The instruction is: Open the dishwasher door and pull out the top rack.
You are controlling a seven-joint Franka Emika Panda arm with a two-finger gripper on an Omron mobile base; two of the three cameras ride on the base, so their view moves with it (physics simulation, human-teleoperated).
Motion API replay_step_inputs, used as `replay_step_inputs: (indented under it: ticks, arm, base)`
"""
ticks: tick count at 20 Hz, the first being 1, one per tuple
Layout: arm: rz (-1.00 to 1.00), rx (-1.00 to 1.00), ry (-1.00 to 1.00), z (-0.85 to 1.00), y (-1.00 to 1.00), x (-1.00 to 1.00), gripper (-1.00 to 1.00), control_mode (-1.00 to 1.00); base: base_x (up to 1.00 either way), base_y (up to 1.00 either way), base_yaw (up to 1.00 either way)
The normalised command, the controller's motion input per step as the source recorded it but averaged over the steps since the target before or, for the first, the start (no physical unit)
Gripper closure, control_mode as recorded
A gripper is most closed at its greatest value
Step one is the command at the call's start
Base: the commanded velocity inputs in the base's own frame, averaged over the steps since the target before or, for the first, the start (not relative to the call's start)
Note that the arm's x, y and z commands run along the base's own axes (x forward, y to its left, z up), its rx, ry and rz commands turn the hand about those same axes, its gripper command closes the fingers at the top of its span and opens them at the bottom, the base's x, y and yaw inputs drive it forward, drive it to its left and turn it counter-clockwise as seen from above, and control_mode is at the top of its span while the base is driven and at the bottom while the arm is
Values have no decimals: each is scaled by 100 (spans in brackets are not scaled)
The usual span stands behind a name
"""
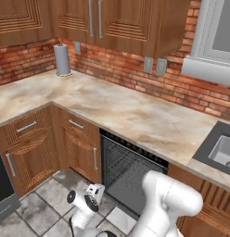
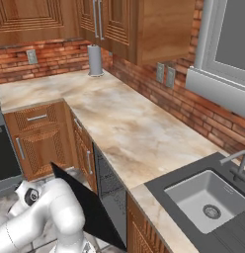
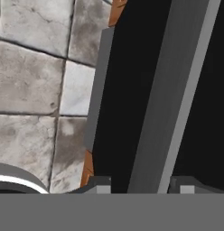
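Two fingertips (image 3: 99, 185) straddle the dishwasher door's (image 3: 132, 67) handle (image 3: 177, 99).

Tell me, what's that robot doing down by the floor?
It is opening the dishwasher. The gripper has its jaws open around the grey bar handle of the dishwasher door, and the black door hangs tilted, partly open. Inside the opening you can see the top rack, a grey wire basket. It sits inside the machine, not yet pulled out.

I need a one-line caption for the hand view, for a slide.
Gripper open around the grey bar handle of the black dishwasher door, above the tiled floor.
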Motion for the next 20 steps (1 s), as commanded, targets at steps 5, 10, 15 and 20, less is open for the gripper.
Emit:
replay_step_inputs:
  ticks: [5, 10, 15, 20]
  arm:
    - [0, -9, 8, -99, 87, -38, 100, -100]
    - [0, -6, 2, -61, 72, -47, 100, -100]
    - [-2, 0, 0, -6, 54, -61, 100, -100]
    - [-5, 0, -1, 11, 50, -86, 100, -100]
  base:
    - [0, 0, 0]
    - [0, 0, 0]
    - [0, 0, 0]
    - [0, 0, 0]
